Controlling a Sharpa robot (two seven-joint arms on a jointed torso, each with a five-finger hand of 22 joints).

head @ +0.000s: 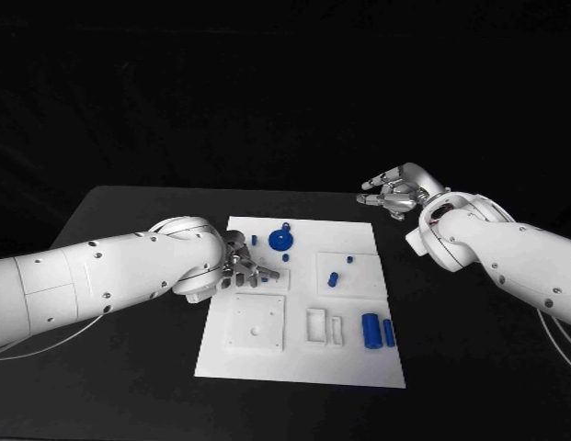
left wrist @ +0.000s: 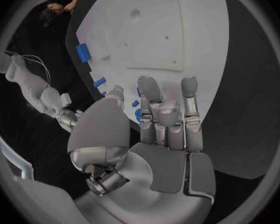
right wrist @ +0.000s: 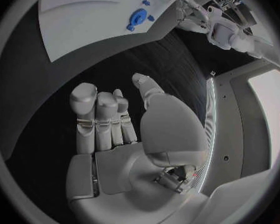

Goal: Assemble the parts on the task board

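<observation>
The white task board [head: 365, 367] lies in the middle of the black table. On it are a round blue disc part [head: 279, 241], several small blue pegs [head: 333, 277] and two blue cylinders [head: 370, 331] near its right edge. My left hand [head: 242, 266] hovers over the board's left edge, fingers stretched out and apart, holding nothing. In the left wrist view, small blue pieces [left wrist: 137, 114] lie just past the left hand [left wrist: 159, 129], between thumb and fingers. My right hand [head: 392, 193] is off the board at the far right, over bare table, empty.
Raised white blocks with recesses [head: 258, 323] sit on the board's near half. The right wrist view shows the right hand [right wrist: 115, 129], the board [right wrist: 77, 25] with the disc part [right wrist: 137, 19], and dark table between them.
</observation>
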